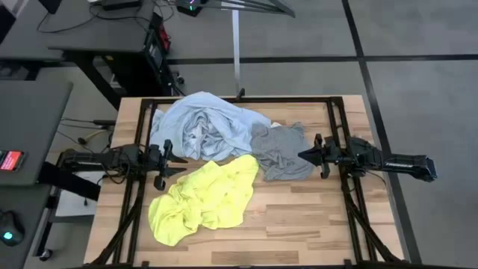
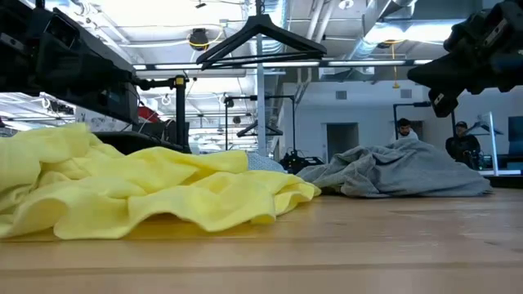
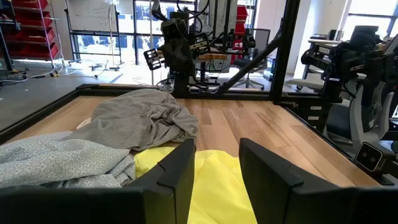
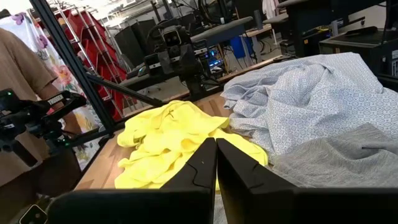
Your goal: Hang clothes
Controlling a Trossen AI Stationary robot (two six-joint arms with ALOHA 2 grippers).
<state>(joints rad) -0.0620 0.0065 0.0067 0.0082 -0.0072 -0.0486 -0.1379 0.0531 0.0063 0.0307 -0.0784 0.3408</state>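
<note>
Three garments lie crumpled on the wooden table. A neon-yellow T-shirt sits near the front left, a pale blue shirt at the far middle, and a grey T-shirt to its right. The blue shirt's edge overlaps the grey one. My left gripper hovers level at the table's left, open, above the yellow shirt's edge with nothing between its fingers. At the table's right, my right gripper is shut and points level toward the grey T-shirt, above it. A dark hanger hangs on the rail behind the table.
A black frame runs around the table's far edge and down both sides under the arms. A pole stands behind the far edge. Bare wood lies at the front right. People stand in the room beyond.
</note>
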